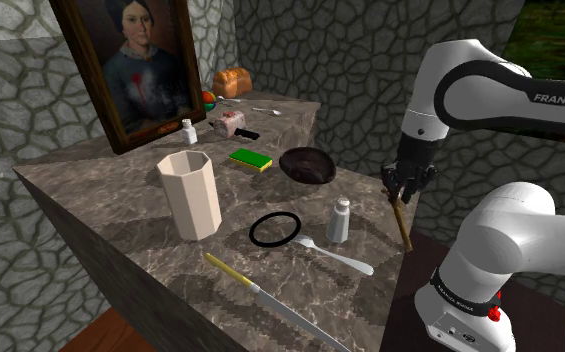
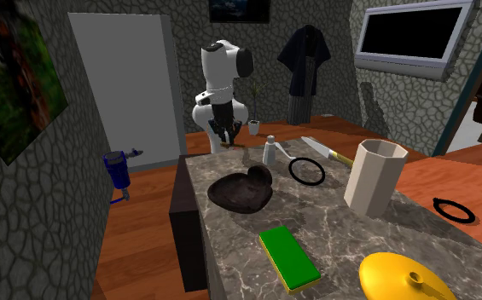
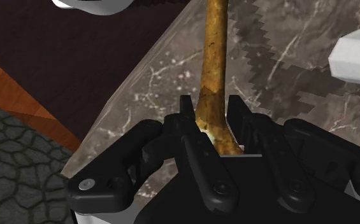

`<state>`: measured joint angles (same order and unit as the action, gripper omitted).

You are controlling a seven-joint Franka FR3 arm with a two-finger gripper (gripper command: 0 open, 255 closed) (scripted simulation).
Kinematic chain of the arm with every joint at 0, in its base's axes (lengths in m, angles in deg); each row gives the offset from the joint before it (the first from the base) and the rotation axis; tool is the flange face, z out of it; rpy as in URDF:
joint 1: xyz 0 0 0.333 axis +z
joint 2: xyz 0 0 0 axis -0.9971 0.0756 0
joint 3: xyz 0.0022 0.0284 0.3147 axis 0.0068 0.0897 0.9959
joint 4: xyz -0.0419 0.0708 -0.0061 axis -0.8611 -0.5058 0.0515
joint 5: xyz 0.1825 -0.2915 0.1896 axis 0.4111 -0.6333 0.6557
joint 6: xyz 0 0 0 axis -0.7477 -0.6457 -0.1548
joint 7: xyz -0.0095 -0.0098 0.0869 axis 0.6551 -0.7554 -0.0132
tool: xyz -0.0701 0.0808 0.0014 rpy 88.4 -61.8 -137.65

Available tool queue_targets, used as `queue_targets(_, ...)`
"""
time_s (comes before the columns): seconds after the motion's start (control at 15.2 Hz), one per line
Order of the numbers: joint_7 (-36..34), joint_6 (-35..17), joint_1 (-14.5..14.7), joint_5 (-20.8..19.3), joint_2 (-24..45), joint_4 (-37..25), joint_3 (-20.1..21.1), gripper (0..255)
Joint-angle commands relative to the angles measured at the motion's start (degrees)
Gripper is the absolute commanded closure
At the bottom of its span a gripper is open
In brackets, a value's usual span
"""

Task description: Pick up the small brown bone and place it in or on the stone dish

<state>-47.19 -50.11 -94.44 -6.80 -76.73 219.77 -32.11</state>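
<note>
Gripper [image 3: 210, 105] clasps slender, mottled brown bone [image 3: 214, 44].

bone [image 1: 402, 224] in pincer [image 1: 398, 197], dish [image 1: 307, 165] on counter [image 1: 110, 200]

One bone [image 1: 402, 225], one dark dish [image 1: 307, 164], one green sponge [image 1: 251, 158], one beige cup [image 1: 191, 194], one yellow-handled knife [image 1: 260, 292], one bread loaf [image 1: 234, 82], one yellow lid [image 2: 398, 277], one portrait [image 1: 140, 60], one blue spray bottle [image 2: 118, 168]. Two black rings: one ring [image 1: 252, 230], another ring [image 2: 436, 204]. Two small white bottles: one white bottle [image 1: 339, 220], another white bottle [image 1: 187, 130].
</note>
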Motion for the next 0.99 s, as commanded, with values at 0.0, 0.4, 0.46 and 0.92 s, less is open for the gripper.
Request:
queue_targets(0.0, -0.17, 1.31, -0.03, -0.09, 0.39, -1.69, -0.08, 255)
queue_targets(0.4, -0.57, 4.99, -0.14, -0.45, 1.79, -6.8, -0.44, 255)
queue_targets(0.46, -0.63, 5.59, -0.16, -0.5, 2.06, -7.66, -0.49, 255)
queue_targets(0.92, -1.11, 9.65, -0.21, -0.79, 4.18, -13.87, -0.83, 255)
